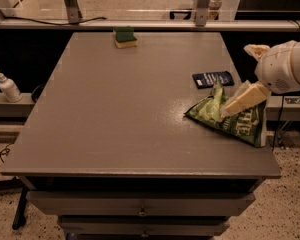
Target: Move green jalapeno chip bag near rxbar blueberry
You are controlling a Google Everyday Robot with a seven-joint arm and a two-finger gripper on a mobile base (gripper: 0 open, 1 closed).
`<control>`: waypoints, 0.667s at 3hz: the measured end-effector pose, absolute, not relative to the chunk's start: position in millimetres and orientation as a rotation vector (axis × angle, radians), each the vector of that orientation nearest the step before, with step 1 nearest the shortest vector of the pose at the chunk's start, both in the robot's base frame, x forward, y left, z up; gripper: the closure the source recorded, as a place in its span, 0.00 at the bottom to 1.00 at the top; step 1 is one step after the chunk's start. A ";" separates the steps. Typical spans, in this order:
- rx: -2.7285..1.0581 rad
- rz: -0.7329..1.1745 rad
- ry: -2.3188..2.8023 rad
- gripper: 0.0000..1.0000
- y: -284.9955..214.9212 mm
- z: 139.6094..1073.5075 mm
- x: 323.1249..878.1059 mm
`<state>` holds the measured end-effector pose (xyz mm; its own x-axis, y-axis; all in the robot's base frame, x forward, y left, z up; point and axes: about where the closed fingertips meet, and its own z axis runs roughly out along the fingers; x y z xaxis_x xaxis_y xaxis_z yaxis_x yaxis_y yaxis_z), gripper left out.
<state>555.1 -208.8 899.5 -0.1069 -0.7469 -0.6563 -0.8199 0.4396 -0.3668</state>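
The green jalapeno chip bag (pixel 215 113) lies crumpled on the right side of the grey table (pixel 115 119), with one corner sticking up. The rxbar blueberry (pixel 213 79), a small dark navy wrapper, lies flat just behind the bag and close to it. My gripper (pixel 236 105) comes in from the right on a white arm (pixel 285 66) and hovers over the bag's right half, covering part of it.
A green-and-yellow sponge (pixel 125 37) sits at the table's far edge. A white pump bottle (pixel 8 86) stands on a ledge off the left side. The table's right edge runs just past the bag. Drawers are below the front edge.
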 end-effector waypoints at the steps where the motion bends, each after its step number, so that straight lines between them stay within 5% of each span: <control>1: -1.259 0.064 1.834 0.00 -218.4 925.5 546.7; 2: -1.130 0.026 1.812 0.00 -251.6 950.5 504.5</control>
